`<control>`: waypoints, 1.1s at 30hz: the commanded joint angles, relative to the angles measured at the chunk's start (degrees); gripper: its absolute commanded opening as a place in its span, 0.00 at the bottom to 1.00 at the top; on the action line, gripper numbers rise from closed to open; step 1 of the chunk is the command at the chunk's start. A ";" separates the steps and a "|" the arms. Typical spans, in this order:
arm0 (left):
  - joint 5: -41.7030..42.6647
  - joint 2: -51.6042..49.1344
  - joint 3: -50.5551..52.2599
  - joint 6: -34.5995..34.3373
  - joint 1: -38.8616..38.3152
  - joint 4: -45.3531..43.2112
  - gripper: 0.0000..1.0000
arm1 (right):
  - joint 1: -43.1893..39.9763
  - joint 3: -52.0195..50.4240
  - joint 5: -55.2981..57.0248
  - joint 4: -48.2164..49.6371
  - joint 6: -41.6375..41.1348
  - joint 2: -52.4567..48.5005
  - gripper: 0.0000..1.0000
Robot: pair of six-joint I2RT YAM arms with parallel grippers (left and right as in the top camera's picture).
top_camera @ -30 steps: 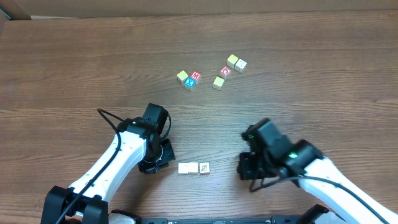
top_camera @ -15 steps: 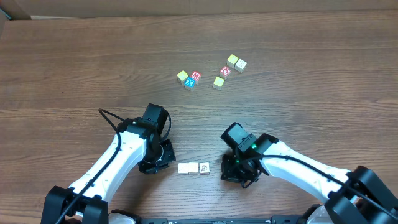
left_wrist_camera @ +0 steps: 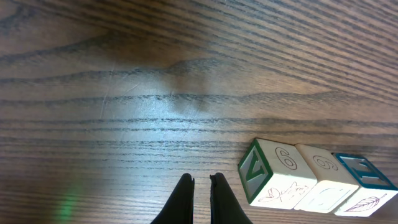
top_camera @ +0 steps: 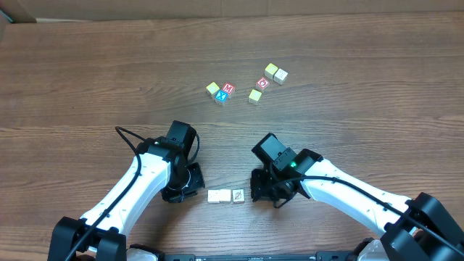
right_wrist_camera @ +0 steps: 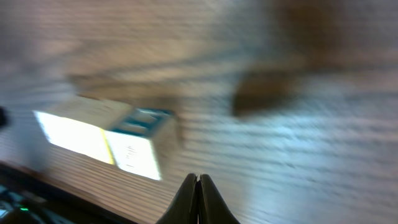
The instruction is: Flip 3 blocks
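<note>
Three pale blocks (top_camera: 225,196) sit in a tight row close to the table's (top_camera: 87,65) near edge, about midway along it, between the two arms. From above, their tops show only faint line marks, and the right-hand one has a reddish-brown diagonal. Farther back, a loose scatter carries readable letters: a red "M" cube (top_camera: 228,88), a blue "X" cube (top_camera: 221,96) touching it and a red "O" cube (top_camera: 263,83), among three yellowish cubes (top_camera: 254,96) and a white one.

The left wrist camera adds what the overhead cannot. It shows a green-framed side face with a triangular letter, curly "6"-like marks on two tops, a teal-framed top on the far block, and outline drawings on the front faces, one of them a leaf. The right wrist view is badly blurred; only pale faces and a teal edge come through.

The left gripper (left_wrist_camera: 202,179) is clenched on nothing, just left of the row, where it was a second ago. The right gripper (right_wrist_camera: 197,180), also clenched and empty, has swung in from the right to just beside the row's right end. I cannot tell whether it touches. The blocks have not shifted.
</note>
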State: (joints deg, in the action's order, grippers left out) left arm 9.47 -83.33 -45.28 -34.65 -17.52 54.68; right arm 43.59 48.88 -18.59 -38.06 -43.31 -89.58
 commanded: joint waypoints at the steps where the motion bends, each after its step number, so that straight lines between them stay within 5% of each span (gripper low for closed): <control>1: 0.66 -0.17 -1.09 1.81 0.24 -0.02 0.04 | 0.17 1.53 1.25 2.25 -3.30 -0.20 0.04; 33: 1.05 -0.20 -0.83 4.15 0.24 2.16 0.04 | 5.51 1.49 0.55 7.98 -7.96 -9.25 0.04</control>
State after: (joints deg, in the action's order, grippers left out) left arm 9.76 -83.33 -45.28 -32.34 -17.52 56.66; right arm 49.06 49.15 -19.29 -30.44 -50.83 -98.43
